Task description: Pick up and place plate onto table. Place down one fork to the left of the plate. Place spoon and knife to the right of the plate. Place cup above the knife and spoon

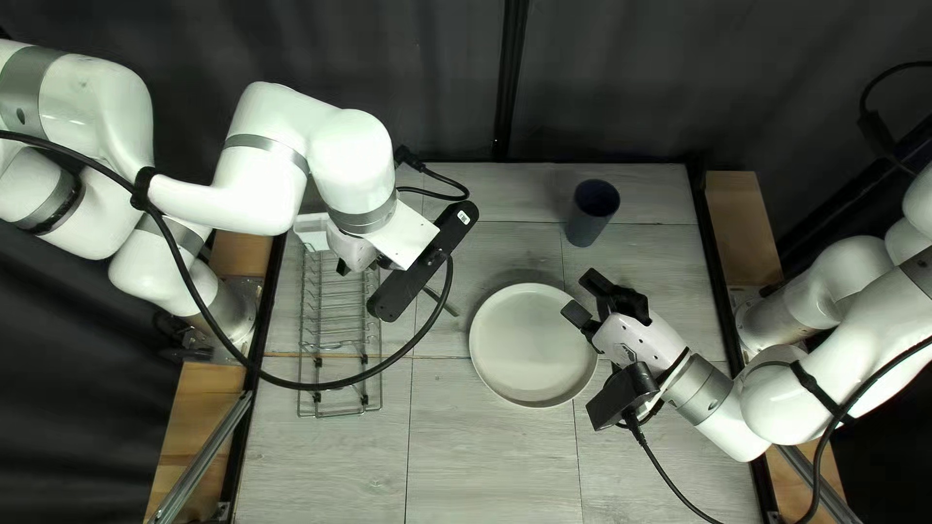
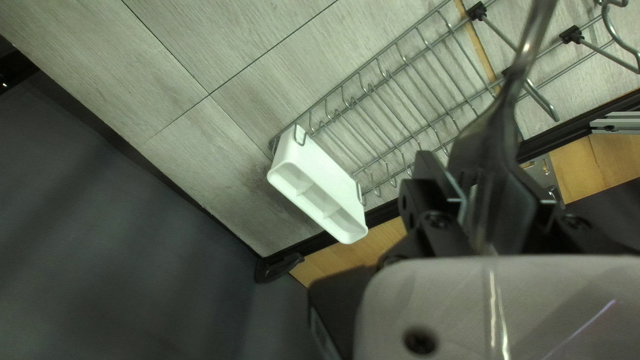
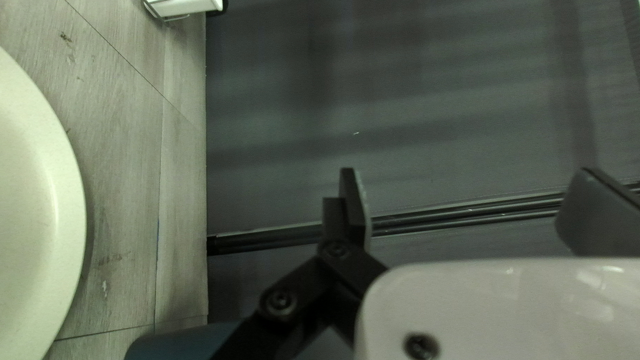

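The white plate (image 1: 533, 344) lies flat on the table; the dark blue cup (image 1: 593, 212) stands upright behind it. My left gripper (image 1: 353, 250) is over the dish rack, its fingertips hidden there. In the left wrist view my left gripper (image 2: 491, 183) is shut on a metal utensil (image 2: 517, 83), its kind unclear. My right gripper (image 1: 585, 298) stands open, beside the plate's right edge. From the right wrist, my right gripper (image 3: 470, 207) has nothing between its widely parted fingers; the plate (image 3: 30, 200) and part of the cup (image 3: 177, 341) show beside it.
The wire dish rack (image 1: 340, 335) occupies the table's left side. Its white cutlery caddy (image 2: 319, 185) shows empty compartments. A dark thin piece (image 1: 443, 302) juts out below the left arm's camera bar. Black cables loop around both arms.
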Robot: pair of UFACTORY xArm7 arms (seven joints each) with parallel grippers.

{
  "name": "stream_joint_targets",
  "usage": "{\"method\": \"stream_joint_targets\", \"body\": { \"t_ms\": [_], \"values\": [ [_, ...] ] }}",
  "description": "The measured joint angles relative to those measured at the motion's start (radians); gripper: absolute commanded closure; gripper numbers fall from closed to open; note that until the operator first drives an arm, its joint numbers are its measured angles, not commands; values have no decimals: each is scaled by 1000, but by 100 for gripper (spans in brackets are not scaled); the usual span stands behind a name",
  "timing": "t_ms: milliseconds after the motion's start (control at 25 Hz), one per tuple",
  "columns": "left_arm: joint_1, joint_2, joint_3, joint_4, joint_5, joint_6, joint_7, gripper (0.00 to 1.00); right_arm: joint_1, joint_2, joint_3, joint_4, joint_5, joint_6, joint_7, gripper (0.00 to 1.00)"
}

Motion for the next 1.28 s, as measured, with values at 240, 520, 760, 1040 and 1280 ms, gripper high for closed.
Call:
{"method": "stream_joint_targets", "body": {
  "t_ms": [240, 520, 760, 1040, 1280],
  "values": [
    [0, 0, 0, 0, 0, 0, 0, 100, -5, -66, -33, -7, 60, -77, -97, 0],
    [0, 0, 0, 0, 0, 0, 0, 100, 22, -260, -152, 47, 353, -197, -431, 0],
    [0, 0, 0, 0, 0, 0, 0, 100, 70, -395, -287, 97, 571, -251, -690, 0],
    [0, 0, 0, 0, 0, 0, 0, 100, 142, -556, -538, 110, 785, -319, -1026, 0],
    [0, 0, 0, 0, 0, 0, 0, 100, 198, -614, -640, 166, 928, -234, -1217, 0]
  ]
}}
